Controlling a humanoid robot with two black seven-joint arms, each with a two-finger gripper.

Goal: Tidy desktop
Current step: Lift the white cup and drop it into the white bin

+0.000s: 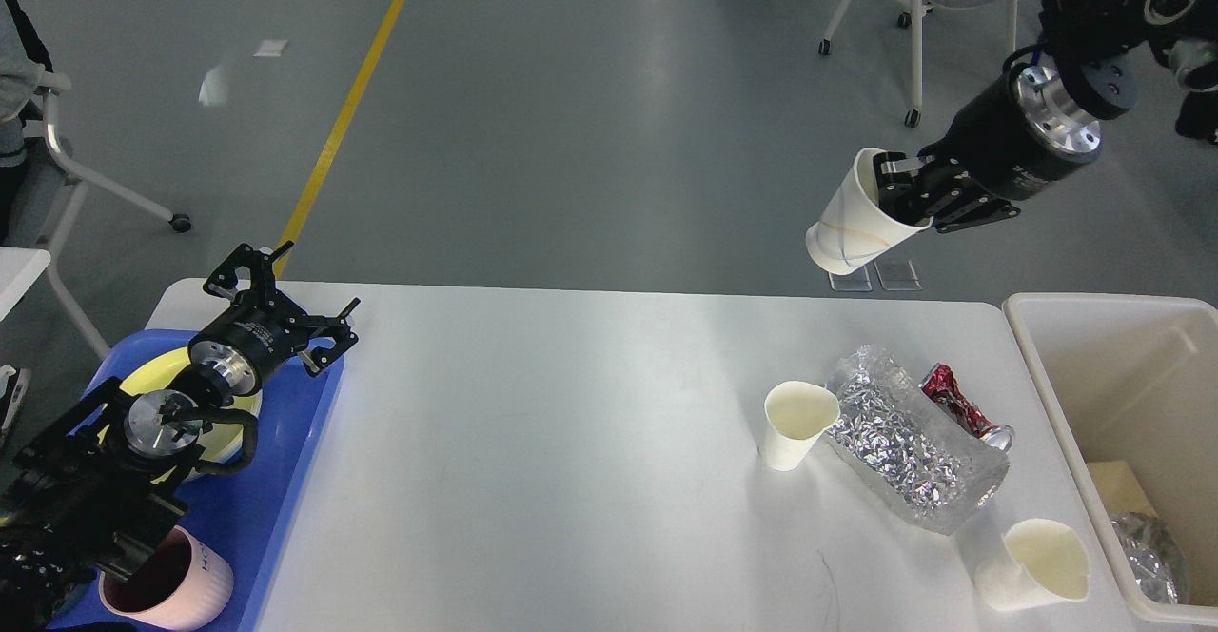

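The desktop (571,423) is a wide white tabletop. My right gripper (899,196) hangs high beyond its far right edge, shut on the rim of a white paper cup (842,227) that tilts mouth-up toward the arm. On the right part of the desktop stand an upright paper cup (795,423), a clear bag of crumpled foil (909,442), a crushed red can (961,404) and a second upright paper cup (1037,565). My left gripper (290,297) is open over the far corner of a blue tray (285,480), holding nothing.
A cream-white bin (1042,365) stands off the right end, with foil and cardboard inside. The blue tray carries a yellow bowl (166,365) and a pink mug (171,589). Office chairs stand on the grey floor at left and far right.
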